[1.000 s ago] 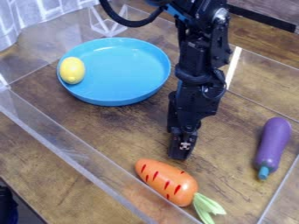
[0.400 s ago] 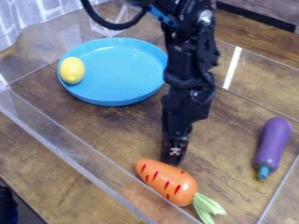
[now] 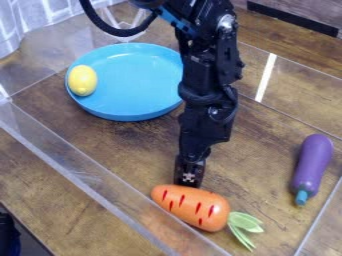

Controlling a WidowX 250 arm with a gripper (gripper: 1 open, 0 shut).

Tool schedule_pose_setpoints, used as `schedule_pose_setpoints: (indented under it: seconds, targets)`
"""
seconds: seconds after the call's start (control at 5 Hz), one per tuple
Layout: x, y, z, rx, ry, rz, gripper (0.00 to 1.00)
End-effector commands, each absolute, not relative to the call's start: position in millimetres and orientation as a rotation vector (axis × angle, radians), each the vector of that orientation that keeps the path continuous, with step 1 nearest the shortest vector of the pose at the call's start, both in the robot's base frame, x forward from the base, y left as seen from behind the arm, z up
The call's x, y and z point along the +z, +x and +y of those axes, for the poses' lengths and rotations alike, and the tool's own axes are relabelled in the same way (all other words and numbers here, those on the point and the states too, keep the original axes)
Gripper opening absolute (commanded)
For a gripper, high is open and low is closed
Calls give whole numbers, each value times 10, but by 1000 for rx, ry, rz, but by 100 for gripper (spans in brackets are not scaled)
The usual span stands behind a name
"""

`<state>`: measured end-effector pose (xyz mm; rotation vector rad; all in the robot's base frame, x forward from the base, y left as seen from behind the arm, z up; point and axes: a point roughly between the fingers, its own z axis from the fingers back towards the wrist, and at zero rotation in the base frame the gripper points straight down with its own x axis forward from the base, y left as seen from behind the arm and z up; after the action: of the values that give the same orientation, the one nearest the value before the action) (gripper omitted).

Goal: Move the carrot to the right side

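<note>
The orange toy carrot [image 3: 191,206] lies on the wooden table near the front edge, its light green leaves [image 3: 245,228] pointing right. My gripper [image 3: 191,176] points straight down just behind the carrot's left half, its tips low over the table. The jaws are closed with nothing between them. Whether the tips touch the carrot I cannot tell.
A blue plate [image 3: 147,95] sits at the back left with a yellow lemon [image 3: 83,80] on it. A purple eggplant [image 3: 311,165] lies at the right. Clear plastic walls [image 3: 54,150] fence the table's left and front sides.
My gripper has shifted a little left and toward the front, closer to the carrot. The carrot now lies flatter, its leaf end swung slightly right.
</note>
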<state>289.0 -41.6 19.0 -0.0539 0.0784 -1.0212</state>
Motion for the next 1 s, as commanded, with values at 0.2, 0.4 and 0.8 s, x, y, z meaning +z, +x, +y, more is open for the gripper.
schedule_pose_setpoints:
  seconds: [0.2,0.4,0.8]
  targets:
    - [329,2782,-439,-1035,-74,101,100]
    - [295,2726,-467,-1040,-84,103,100]
    - [242,2628,-531,-1066,-95,107,100]
